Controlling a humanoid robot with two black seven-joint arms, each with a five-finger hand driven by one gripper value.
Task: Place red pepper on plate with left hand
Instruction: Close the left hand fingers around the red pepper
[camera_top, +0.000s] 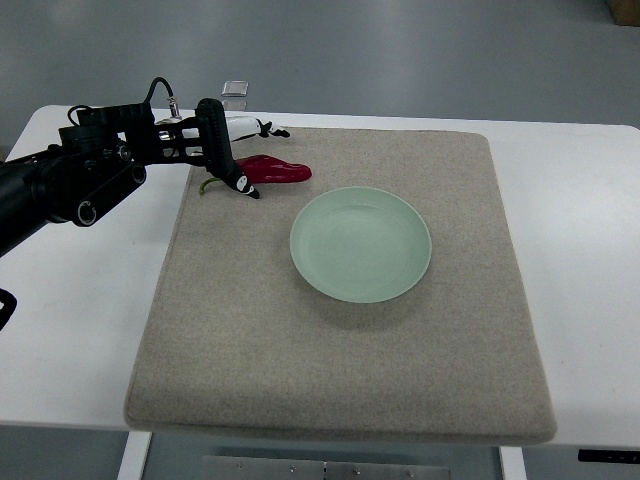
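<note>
White tabletop (80, 330) fills most of the top view, with grey floor visible beyond its far edge. On the table lies a rectangular beige felt mat (340, 370), which covers the centre of the surface.

Plate: a pale green round plate (361, 244) rests on the mat, slightly right of the mat's centre. Its surface holds nothing.

Red pepper: the red pepper (278, 171) lies on the mat near the far left corner, oriented roughly left to right, with its pointed tip toward the plate. Its greenish stem (208, 186) curves out at the left end, close to the mat's edge. Pepper and plate are apart, with bare mat between them.

Left hand: the black left arm enters from the left edge of the view and extends across the bare table to the mat's far left corner. The left hand (215, 140) is positioned over the stem end of the pepper. Black fingers (232, 172) with pale tips point downward and reach the pepper's left end. The fingers are open and do not grasp that end; the pepper lies flat on the mat.

A small clear object (235, 93) stands at the table's far edge, behind the hand.
</note>
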